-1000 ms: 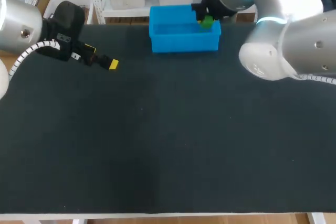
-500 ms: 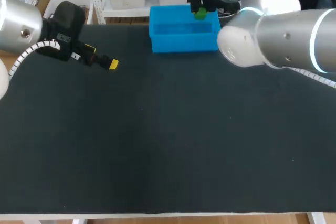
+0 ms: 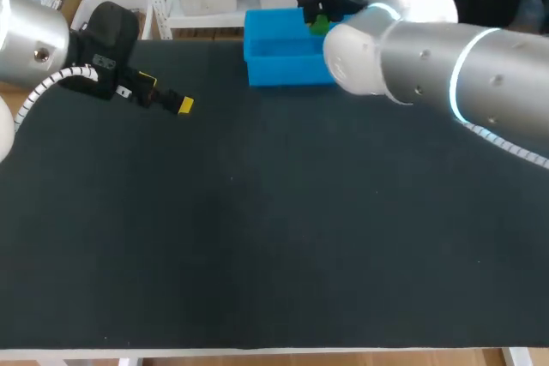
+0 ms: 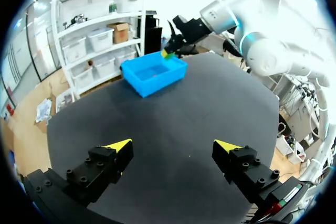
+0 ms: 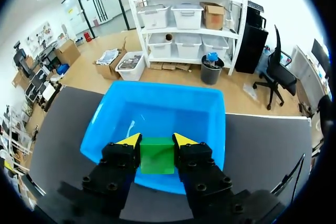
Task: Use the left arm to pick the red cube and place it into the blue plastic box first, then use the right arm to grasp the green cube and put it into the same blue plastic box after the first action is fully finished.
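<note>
My right gripper (image 5: 157, 140) is shut on the green cube (image 5: 157, 156), holding it above the blue plastic box (image 5: 157, 109). In the head view the green cube (image 3: 319, 25) hangs over the box (image 3: 283, 70) near its right end, and my right arm covers that end. My left gripper (image 4: 173, 146) stands open with nothing between its fingers, high over the table's left side (image 3: 176, 104), far from the box (image 4: 145, 81). From there the green cube (image 4: 165, 53) shows above the box's far rim. No red cube shows in any view.
The black table (image 3: 257, 229) stretches wide in front of the box. My right arm's thick elbow (image 3: 429, 66) hangs over the table's back right. White bins stand beyond the far edge.
My right arm has swung left, carrying the green cube from the box's right rim toward its middle. The left arm has kept still.
</note>
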`<state>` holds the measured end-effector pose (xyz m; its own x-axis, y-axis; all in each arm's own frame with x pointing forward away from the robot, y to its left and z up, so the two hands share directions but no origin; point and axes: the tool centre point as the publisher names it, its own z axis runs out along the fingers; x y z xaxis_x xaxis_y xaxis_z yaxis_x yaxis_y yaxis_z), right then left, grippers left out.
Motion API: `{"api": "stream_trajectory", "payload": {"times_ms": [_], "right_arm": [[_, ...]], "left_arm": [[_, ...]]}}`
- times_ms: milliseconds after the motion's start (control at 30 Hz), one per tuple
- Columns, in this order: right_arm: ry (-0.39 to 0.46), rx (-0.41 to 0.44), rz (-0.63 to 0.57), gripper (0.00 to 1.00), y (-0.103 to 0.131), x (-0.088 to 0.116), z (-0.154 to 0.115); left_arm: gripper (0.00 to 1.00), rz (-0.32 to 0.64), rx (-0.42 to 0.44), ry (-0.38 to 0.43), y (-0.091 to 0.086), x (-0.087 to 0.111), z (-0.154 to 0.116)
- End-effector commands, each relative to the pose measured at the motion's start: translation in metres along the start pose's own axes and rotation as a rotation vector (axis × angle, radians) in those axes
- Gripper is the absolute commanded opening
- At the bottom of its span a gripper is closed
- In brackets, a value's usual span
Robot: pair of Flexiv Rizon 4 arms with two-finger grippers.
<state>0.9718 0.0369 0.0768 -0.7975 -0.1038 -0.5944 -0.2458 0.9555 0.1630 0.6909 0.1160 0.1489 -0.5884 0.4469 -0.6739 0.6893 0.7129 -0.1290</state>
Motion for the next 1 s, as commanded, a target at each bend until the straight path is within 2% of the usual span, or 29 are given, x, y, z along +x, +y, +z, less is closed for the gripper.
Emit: {"api": "stream_trajectory", "payload": {"times_ms": [33, 1000], "right_arm": [[0.022, -0.002, 0.001, 0.00, 0.000, -0.007, 0.021], [0.093, 0.014, 0.017, 0.00, -0.006, 0.013, 0.040]], "left_arm": [[1.00, 0.001, 0.004, -0.001, 0.001, 0.000, 0.001], [1.00, 0.001, 0.004, -0.001, 0.001, 0.000, 0.001]]}}
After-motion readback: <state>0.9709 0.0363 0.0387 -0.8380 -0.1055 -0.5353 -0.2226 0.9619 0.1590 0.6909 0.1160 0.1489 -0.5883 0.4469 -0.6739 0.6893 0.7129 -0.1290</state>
